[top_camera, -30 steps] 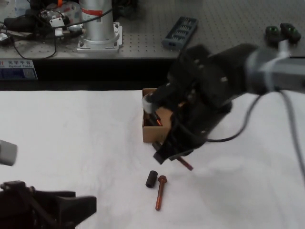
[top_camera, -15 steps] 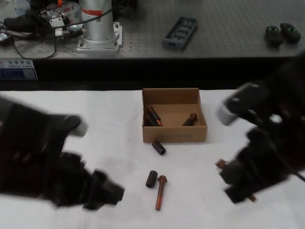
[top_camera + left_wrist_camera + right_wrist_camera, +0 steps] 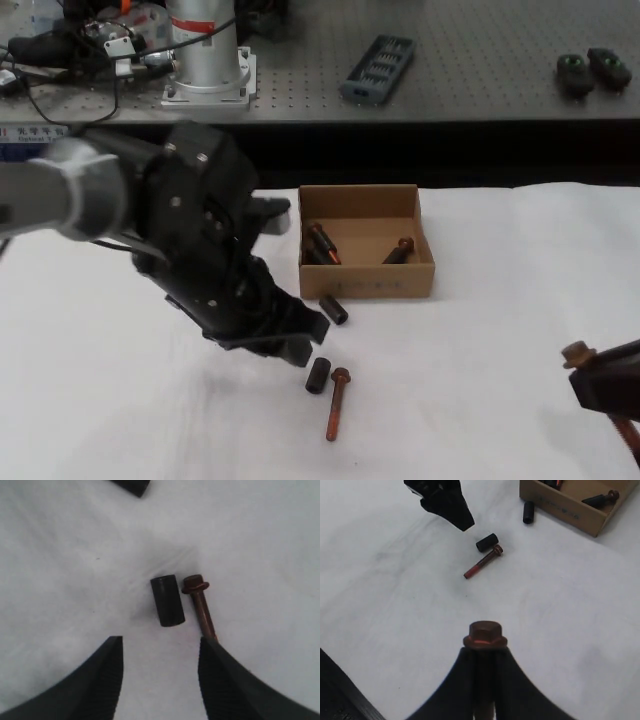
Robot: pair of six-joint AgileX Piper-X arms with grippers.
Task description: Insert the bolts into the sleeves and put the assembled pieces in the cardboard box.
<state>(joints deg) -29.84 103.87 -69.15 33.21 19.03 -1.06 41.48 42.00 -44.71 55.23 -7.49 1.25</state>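
left gripper (image 3: 160, 652) apart, sleeve (image 3: 168, 601) and loose bolt (image 3: 200, 609) just ahead | right gripper (image 3: 484, 654) clamps second bolt (image 3: 485, 632), shank hidden | high view crops it

Two loose bolts: one bolt (image 3: 485, 635) is pinched between the jaws of the right gripper (image 3: 483, 652). The other bolt (image 3: 201, 607) lies just ahead of the wide-apart jaws of the left gripper (image 3: 160, 644). Two loose sleeves: one sleeve (image 3: 167, 601) beside that bolt, one sleeve (image 3: 334, 310) farther off. One cardboard box (image 3: 366, 282), with three put-together pieces (image 3: 318, 243) in it.

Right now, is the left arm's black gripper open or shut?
Open: the left gripper has its fingers apart, near the short black cylindrical sleeve, gripping nothing.
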